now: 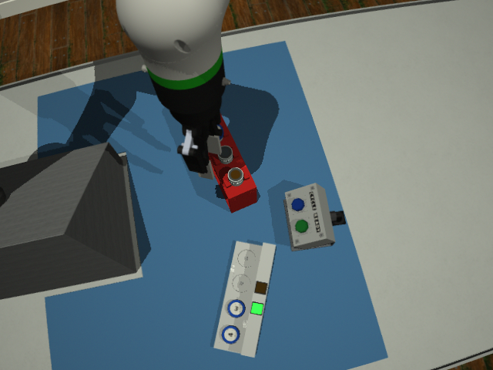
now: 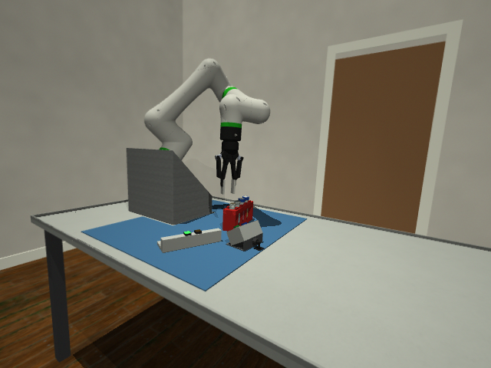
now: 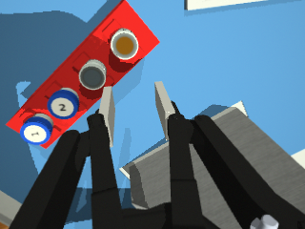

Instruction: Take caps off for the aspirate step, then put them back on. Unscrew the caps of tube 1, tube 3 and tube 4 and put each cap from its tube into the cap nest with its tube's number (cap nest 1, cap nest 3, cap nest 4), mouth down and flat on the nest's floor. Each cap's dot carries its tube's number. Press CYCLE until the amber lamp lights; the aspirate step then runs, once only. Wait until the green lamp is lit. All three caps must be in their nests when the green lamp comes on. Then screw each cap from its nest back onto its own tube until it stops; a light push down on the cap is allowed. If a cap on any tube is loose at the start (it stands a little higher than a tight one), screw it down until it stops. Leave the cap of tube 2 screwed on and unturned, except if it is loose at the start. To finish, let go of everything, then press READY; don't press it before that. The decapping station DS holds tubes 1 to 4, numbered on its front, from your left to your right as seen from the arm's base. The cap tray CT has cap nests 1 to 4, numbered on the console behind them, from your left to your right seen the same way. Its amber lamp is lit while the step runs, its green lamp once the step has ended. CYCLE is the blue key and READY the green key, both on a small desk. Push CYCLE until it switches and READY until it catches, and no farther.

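The room has plain grey-beige walls [image 2: 90,59] that meet in a corner behind the work area. In the right-hand wall stands a brown door [image 2: 380,134], shut, set in a wide pale frame [image 2: 452,119]. A pale skirting board [image 2: 19,257] runs along the foot of the left wall. The floor [image 2: 99,317] is dark wooden boards with a visible grain. A long table [image 2: 357,285] with a light grey top, a darker raised rim and a dark grey leg [image 2: 57,293] fills much of the room. Light falls from above, and the table casts a shadow on the floor beneath.
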Motion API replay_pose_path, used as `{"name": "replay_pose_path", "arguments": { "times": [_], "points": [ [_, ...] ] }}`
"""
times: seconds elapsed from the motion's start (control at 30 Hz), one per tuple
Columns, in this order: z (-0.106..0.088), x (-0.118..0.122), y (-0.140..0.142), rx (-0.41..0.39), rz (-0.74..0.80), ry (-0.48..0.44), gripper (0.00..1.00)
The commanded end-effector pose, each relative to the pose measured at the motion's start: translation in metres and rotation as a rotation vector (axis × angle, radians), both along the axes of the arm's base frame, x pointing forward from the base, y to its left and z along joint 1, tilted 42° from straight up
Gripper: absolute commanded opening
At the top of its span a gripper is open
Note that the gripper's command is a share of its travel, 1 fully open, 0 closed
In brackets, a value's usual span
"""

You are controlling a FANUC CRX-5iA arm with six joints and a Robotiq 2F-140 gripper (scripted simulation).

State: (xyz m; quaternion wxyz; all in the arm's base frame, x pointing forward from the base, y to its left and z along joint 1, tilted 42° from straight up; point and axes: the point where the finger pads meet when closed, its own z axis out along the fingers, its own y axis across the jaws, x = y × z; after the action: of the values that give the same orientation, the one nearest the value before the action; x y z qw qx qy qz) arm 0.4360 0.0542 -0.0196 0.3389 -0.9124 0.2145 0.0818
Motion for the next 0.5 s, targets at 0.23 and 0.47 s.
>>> {"name": "replay_pose_path", "arguments": {
  "times": [0.23,0.47],
  "points": [
    [-0.049,-0.002,-0.054,0.029,0.027,-0.032,0.29],
    [-0.077,-0.005,-0.085,0.029,0.027,-0.032,0.29]
  ]
}}
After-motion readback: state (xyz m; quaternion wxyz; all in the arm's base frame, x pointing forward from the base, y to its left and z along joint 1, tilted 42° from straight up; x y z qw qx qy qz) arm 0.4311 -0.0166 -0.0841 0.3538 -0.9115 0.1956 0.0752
